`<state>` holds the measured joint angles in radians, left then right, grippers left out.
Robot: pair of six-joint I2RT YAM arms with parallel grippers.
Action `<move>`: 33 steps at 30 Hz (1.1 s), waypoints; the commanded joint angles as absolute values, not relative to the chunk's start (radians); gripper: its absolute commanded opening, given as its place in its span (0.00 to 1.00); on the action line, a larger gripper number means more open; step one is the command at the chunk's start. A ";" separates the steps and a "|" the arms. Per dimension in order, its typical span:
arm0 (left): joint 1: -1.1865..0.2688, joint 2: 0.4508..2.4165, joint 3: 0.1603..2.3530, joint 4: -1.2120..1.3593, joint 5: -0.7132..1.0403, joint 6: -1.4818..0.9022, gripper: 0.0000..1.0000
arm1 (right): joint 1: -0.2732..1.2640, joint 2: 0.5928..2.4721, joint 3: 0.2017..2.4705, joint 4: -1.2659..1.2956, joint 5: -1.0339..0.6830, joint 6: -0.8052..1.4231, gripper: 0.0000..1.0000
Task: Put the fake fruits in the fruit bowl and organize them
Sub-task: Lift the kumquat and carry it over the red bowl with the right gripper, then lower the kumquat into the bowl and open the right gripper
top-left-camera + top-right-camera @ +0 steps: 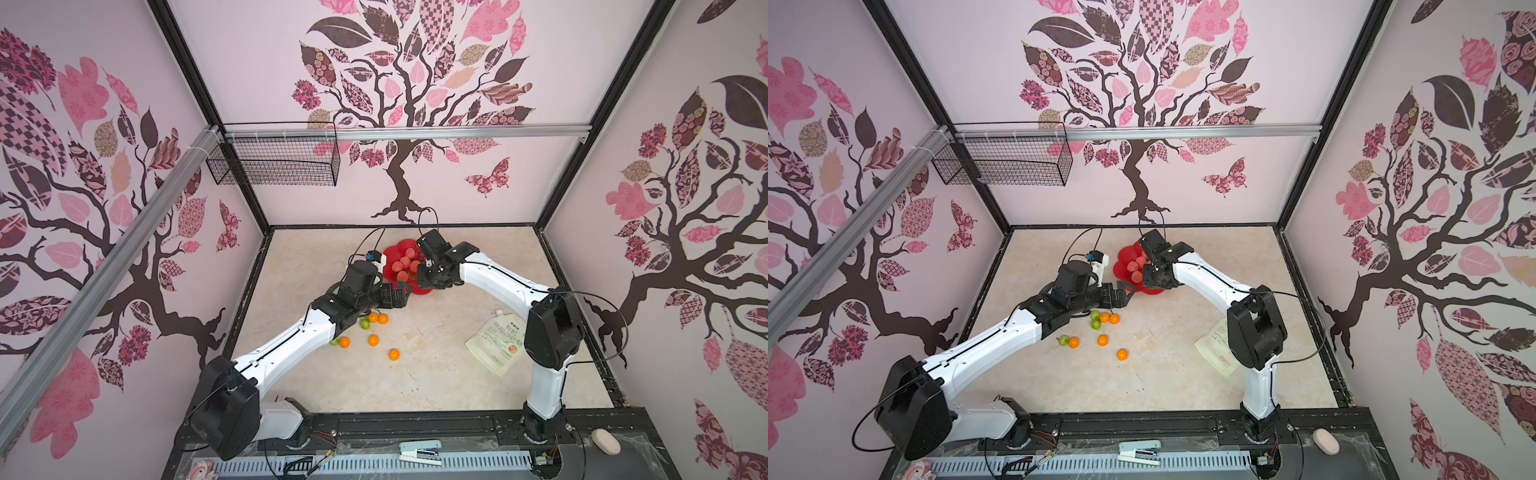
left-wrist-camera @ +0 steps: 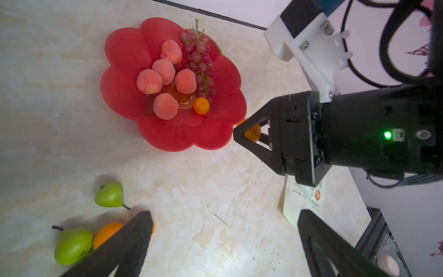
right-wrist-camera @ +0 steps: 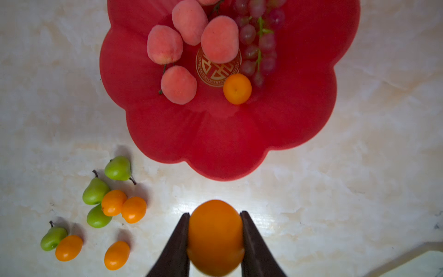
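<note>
Though outside bowl [image 3: 227, 134], orange [image 3: 215, 239] in gripper [image 3: 215, 215]

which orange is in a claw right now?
The orange pinched in the right claw, near the red bowl rim. A second orange lies inside the bowl; the other oranges sit loose on the table.

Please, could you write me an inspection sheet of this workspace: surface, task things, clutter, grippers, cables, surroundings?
Surface: marbled table, no spill seen.
Job's things: red bowl holds peaches, grape bunch, one orange; loose oranges and pears on the table.
Clutter: cream pouch near the right arm.
Grippers: right gripper holds a second orange; left gripper open, empty.
Cables: black loops above the wrists.
Surroundings: tree-print walls, wire basket on rail.
</note>
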<state>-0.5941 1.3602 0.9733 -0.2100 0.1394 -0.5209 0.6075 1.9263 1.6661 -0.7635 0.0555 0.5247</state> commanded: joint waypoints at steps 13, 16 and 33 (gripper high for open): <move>-0.433 1.493 1.044 -0.115 0.279 -0.484 0.99 | 0.597 2.232 1.950 -0.851 0.037 0.498 0.32; -0.417 1.509 1.048 -0.118 0.304 -0.484 0.99 | 0.591 2.273 1.981 -0.862 0.040 0.502 0.32; -0.417 1.605 1.105 -0.188 0.387 -0.485 0.98 | 0.555 2.394 2.062 -0.887 0.027 0.488 0.33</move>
<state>-0.4168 1.5951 1.0653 -0.1669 0.3595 -0.4961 0.5591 2.3516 2.0197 -0.8551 0.0299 0.4965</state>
